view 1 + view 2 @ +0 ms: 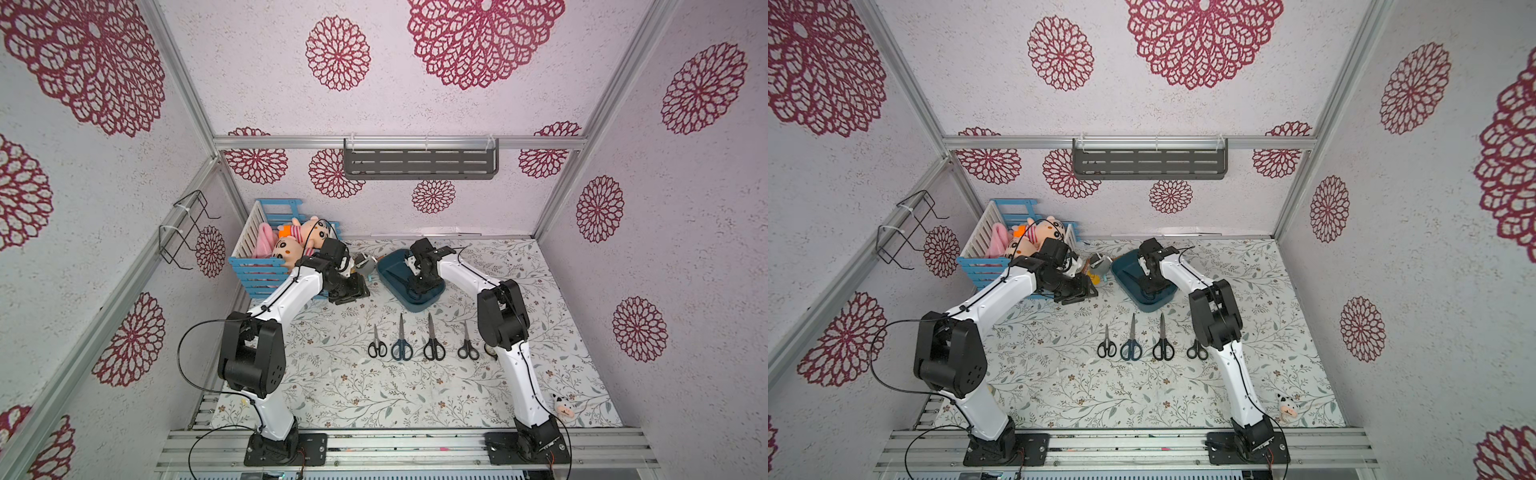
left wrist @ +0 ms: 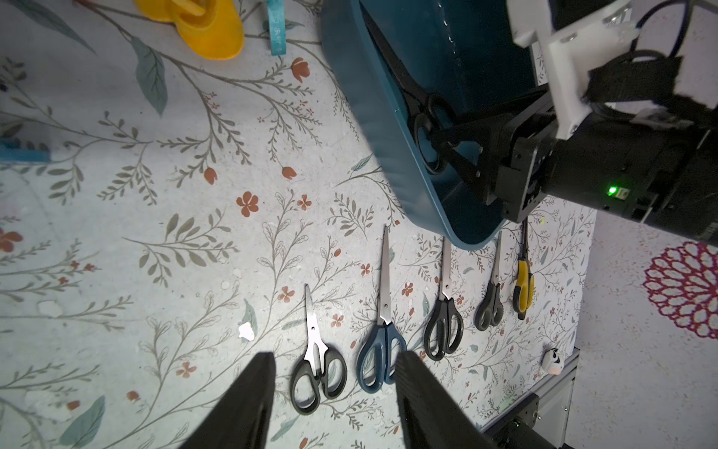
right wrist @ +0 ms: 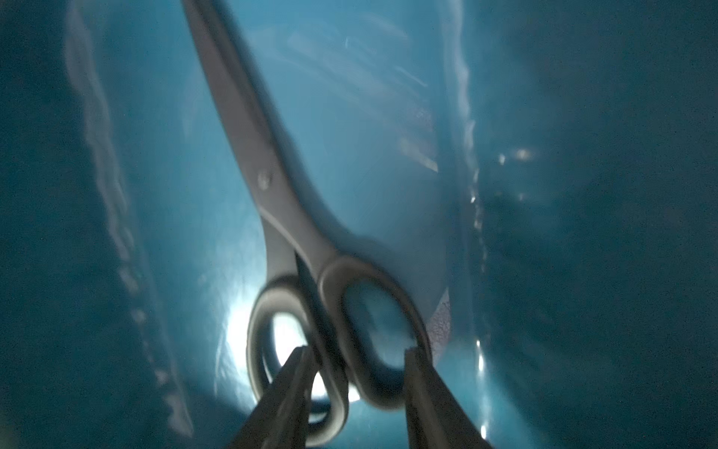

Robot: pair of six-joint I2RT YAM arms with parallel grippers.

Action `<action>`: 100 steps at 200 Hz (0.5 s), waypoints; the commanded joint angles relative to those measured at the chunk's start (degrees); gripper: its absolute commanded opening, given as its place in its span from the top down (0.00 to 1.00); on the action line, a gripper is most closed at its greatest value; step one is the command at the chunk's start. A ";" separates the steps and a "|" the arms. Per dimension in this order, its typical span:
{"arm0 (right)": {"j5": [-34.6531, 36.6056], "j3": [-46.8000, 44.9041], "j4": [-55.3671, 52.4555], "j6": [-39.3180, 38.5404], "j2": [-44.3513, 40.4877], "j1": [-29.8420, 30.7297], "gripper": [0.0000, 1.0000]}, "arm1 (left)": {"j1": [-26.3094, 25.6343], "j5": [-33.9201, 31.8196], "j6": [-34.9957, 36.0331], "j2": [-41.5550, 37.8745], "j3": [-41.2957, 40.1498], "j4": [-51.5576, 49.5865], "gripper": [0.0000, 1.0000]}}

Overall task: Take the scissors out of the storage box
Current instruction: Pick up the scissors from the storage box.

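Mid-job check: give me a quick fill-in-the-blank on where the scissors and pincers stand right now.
1. ___ pairs of scissors lie in a row on the table.
2. The right pincer is inside the storage box, at a pair with ___ handles.
3. The left pincer hangs over the table, jaws ___.
4. One row pair has black-and-___ handles.

Missing words: five; black; open; yellow.
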 commanded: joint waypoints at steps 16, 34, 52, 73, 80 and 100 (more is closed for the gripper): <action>0.81 -2.34 2.42 -2.96 -2.19 0.74 0.56 | 0.64 0.41 1.72 0.86 1.48 -1.39 0.48; -0.16 -3.74 3.85 -3.87 -2.05 0.89 0.56 | 0.67 0.23 1.50 0.68 1.15 -1.22 0.48; -2.13 -4.63 4.24 -4.58 -0.74 0.93 0.62 | 0.67 0.15 1.58 0.46 0.82 -1.15 0.48; -3.77 -3.82 1.99 -3.93 2.14 0.97 0.79 | 0.76 -0.19 1.53 0.08 0.78 -1.40 0.48; -4.40 -4.15 2.05 -3.57 2.24 0.95 0.85 | 0.85 -0.36 1.50 -0.13 0.63 -1.32 0.48; -8.01 -5.15 3.80 -1.15 0.42 0.39 0.94 | 0.87 -0.45 1.11 -0.22 0.96 -1.11 0.48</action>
